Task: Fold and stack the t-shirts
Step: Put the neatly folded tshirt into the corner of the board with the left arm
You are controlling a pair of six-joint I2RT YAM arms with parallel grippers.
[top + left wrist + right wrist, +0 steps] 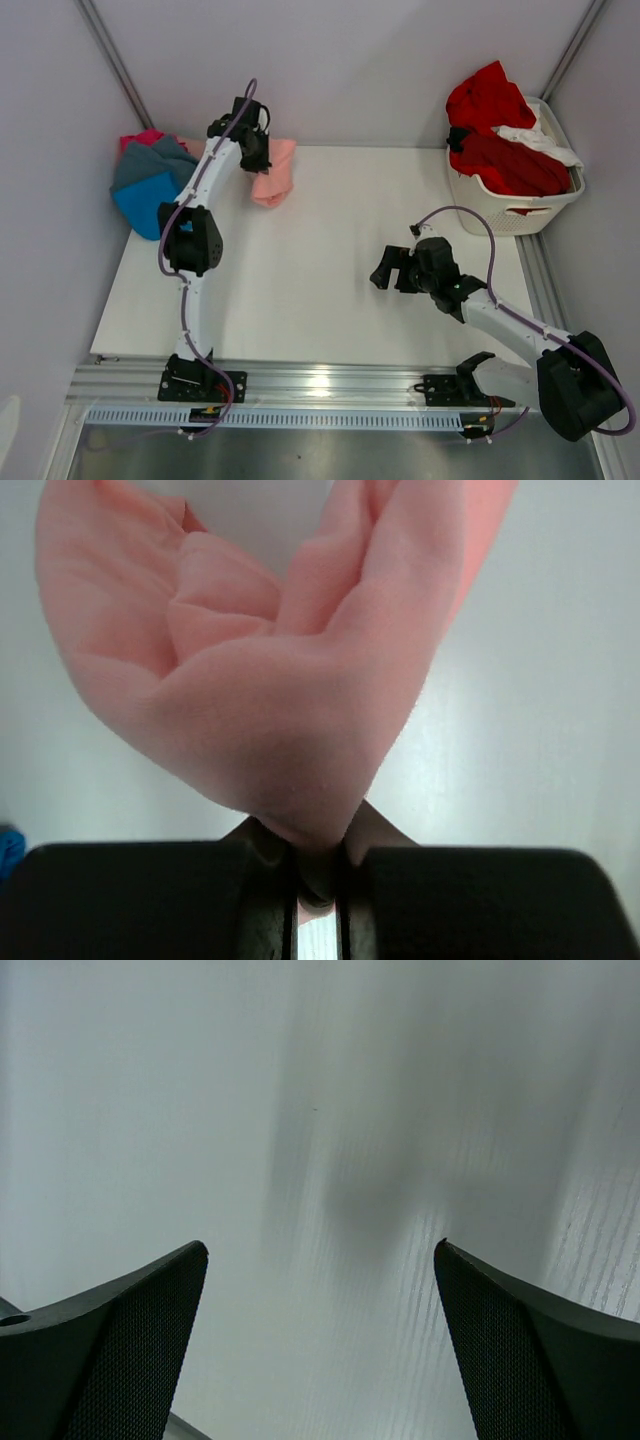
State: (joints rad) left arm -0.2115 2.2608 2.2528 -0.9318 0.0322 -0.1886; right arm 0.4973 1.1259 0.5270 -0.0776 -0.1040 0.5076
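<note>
Left gripper (318, 872) pinching a bunched salmon-pink cloth t-shirt (270, 690) over the flat white tabletop's (330, 260) far-left area; right gripper (320, 1330) spread wide, holding nothing.

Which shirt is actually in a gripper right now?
The salmon-pink shirt, pinched by the left gripper. The others lie loose: a pile at far left, more in the basket.

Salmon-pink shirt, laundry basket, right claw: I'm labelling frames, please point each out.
salmon-pink shirt (273, 180), top external view, middle of the bunched cloth
laundry basket (478, 200), top external view, near slatted wall
right claw (320, 1245), right wrist view, midway between open fingertips
</note>
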